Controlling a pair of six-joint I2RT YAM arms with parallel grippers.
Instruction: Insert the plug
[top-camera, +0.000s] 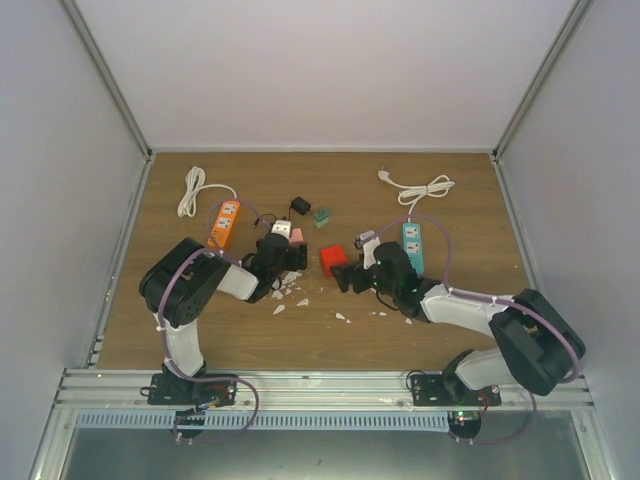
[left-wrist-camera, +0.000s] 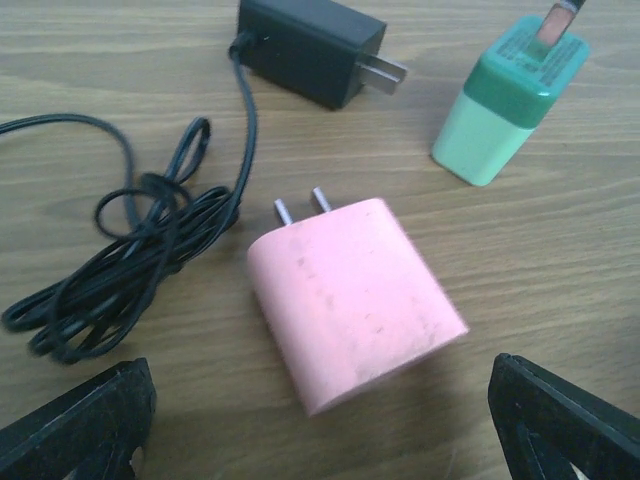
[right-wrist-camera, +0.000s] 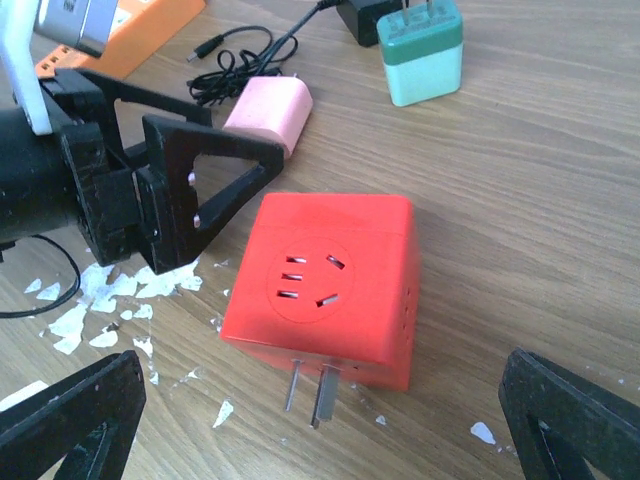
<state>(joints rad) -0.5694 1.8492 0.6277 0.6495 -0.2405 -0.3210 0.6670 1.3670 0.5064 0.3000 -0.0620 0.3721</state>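
A pink plug (left-wrist-camera: 350, 300) lies flat on the wooden table with its two prongs pointing away. My left gripper (left-wrist-camera: 325, 430) is open and empty just short of it, one finger on each side. In the top view the pink plug (top-camera: 296, 236) lies just beyond the left gripper (top-camera: 288, 252). A red cube socket adapter (right-wrist-camera: 325, 285) sits with a socket face up and its prongs toward my right gripper (right-wrist-camera: 320, 430), which is open, empty and a little short of it. In the top view the red cube (top-camera: 333, 260) lies between the two grippers, with the right gripper (top-camera: 343, 277) beside it.
A black adapter (left-wrist-camera: 315, 45) with coiled cable (left-wrist-camera: 130, 260) and a green adapter (left-wrist-camera: 505, 100) lie beyond the pink plug. An orange power strip (top-camera: 226, 222) is at far left and a teal power strip (top-camera: 412, 245) at right, each with a white cord. White flakes (right-wrist-camera: 110, 300) litter the table.
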